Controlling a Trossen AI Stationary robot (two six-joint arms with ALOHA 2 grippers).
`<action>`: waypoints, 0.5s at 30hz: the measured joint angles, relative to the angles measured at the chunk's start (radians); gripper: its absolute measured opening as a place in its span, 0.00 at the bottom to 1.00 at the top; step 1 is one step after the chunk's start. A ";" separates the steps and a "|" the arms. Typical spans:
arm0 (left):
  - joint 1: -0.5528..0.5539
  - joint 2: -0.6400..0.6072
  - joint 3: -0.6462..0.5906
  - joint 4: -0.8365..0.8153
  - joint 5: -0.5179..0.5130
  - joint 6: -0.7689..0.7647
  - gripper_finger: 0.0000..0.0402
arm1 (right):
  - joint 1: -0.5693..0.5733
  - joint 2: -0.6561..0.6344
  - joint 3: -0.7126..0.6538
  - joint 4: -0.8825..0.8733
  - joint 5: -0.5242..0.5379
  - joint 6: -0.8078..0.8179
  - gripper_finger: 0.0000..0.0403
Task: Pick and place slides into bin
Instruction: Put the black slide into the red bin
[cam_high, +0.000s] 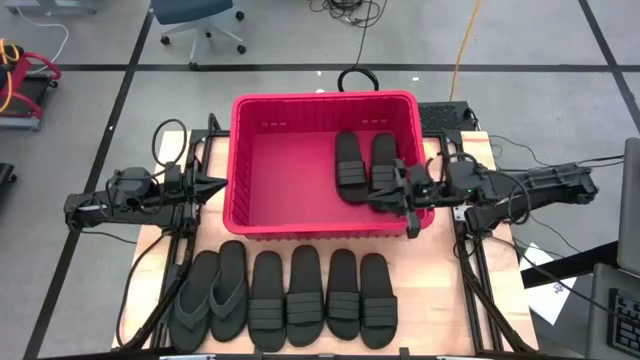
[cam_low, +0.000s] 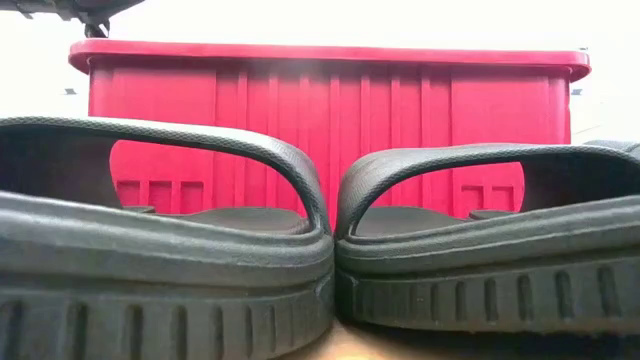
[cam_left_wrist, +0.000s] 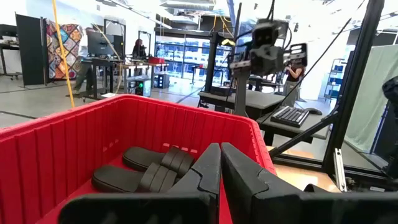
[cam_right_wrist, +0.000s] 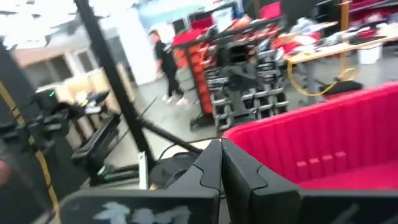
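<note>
Two slides (cam_high: 365, 163) in bin (cam_high: 290, 165) — six on table (cam_high: 440, 300).

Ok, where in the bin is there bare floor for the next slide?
The bin is open across its left and middle floor, from the left wall to the two slides lying side by side by the right wall. That right side is crowded: the right gripper is over the near right corner. The left gripper waits outside the left wall.
</note>
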 joint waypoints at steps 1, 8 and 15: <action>0.000 0.000 0.000 0.000 0.000 0.000 0.04 | 0.002 -0.030 -0.033 0.003 0.016 0.009 0.00; 0.000 0.000 0.000 0.000 0.000 0.000 0.04 | 0.002 -0.147 -0.140 0.007 0.046 0.014 0.00; 0.000 0.000 0.000 0.000 0.000 0.000 0.04 | 0.002 -0.202 -0.141 -0.001 0.044 -0.075 0.00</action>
